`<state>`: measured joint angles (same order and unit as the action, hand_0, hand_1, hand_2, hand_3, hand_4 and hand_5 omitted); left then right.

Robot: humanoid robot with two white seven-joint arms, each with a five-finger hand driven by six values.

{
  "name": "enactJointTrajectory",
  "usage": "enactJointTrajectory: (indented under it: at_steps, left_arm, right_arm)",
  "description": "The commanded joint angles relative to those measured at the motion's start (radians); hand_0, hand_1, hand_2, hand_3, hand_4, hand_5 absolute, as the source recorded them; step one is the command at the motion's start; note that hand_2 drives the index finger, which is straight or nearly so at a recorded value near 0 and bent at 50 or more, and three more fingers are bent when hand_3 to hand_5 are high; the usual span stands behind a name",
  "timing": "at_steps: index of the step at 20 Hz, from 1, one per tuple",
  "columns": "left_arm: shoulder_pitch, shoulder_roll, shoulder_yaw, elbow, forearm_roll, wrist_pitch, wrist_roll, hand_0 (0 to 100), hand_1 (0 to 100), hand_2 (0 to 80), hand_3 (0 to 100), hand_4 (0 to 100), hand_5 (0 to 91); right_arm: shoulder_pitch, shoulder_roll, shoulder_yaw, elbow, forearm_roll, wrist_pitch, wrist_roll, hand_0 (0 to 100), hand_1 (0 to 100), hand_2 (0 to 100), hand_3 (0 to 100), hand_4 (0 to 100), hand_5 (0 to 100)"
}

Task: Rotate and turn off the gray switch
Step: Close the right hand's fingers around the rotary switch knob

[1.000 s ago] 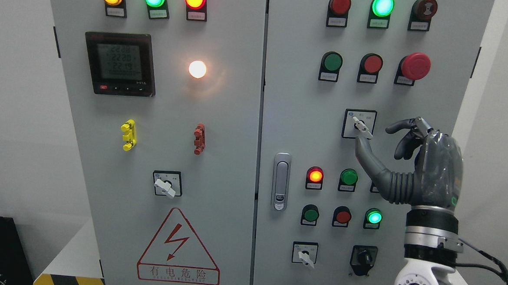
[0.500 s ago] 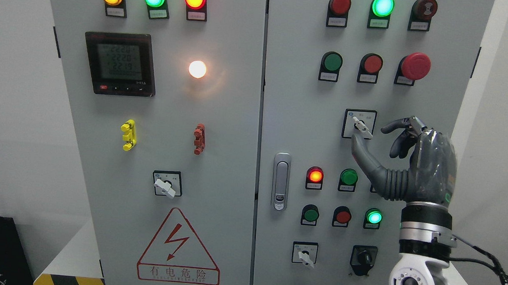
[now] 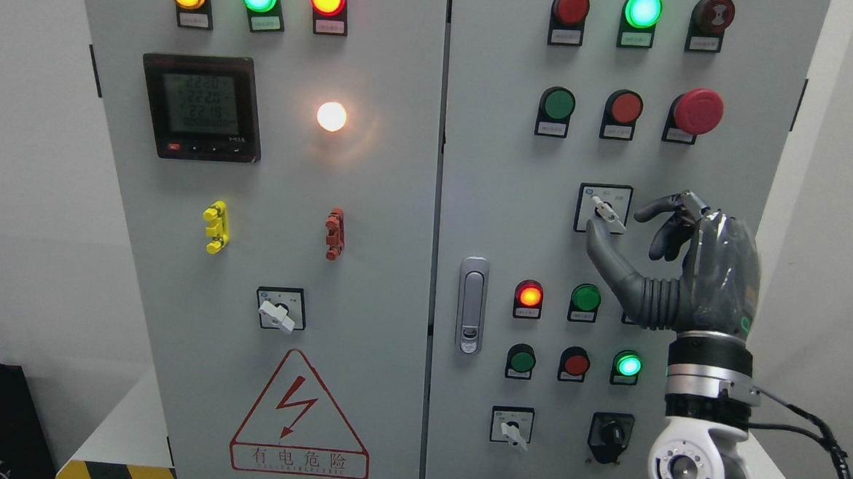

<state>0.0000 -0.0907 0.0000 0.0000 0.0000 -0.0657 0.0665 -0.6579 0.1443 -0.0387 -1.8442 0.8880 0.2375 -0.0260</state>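
Right hand raised in front of the right door of the cabinet, arm entering from the lower right. Fingers loosely curled, thumb stretched up and left; the hand grips nothing. Thumb tip sits at the lower left corner of the switch; whether it touches the lever end I cannot tell. Index fingertip is just right of the switch plate, apart from it.

Switch: gray lever on a square white plate with a black frame, mid-height on the right door, below the red mushroom button. Lever lies tilted, upper left to lower right.

Below the hand, a lit red lamp and a lit green lamp show; a dark green button sits between thumb and red lamp.

Left door: meter with lit digits, a glowing white lamp, a second gray selector, and a red warning triangle.

Door handle stands at the right door's left edge.
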Motion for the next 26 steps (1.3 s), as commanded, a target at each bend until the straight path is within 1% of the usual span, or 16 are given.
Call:
enactJointTrajectory:
  at_steps: [1, 16, 21, 26]
  left_arm:
    - [-0.009, 0.0, 0.008, -0.026, 0.02, 0.0, 0.0, 12, 39, 0.0, 0, 0, 0.0]
    - [-0.009, 0.0, 0.008, -0.026, 0.02, 0.0, 0.0, 12, 39, 0.0, 0, 0, 0.0]
    - [-0.009, 0.0, 0.008, -0.026, 0.02, 0.0, 0.0, 12, 39, 0.0, 0, 0, 0.0]
    - [-0.009, 0.0, 0.008, -0.026, 0.02, 0.0, 0.0, 12, 39, 0.0, 0, 0, 0.0]
  right_arm:
    - [-0.011, -0.002, 0.0, 0.031, 0.0, 0.009, 0.008, 6, 47, 59, 92, 94, 100]
    - [-0.011, -0.006, -0.003, 0.033, 0.0, 0.011, 0.006, 8, 47, 59, 93, 94, 100]
    - [-0.025, -0.005, 0.0, 0.033, 0.0, 0.011, 0.008, 9, 46, 59, 93, 94, 100]
    - [-0.026, -0.005, 0.0, 0.039, 0.002, 0.025, 0.008, 9, 46, 59, 93, 94, 100]
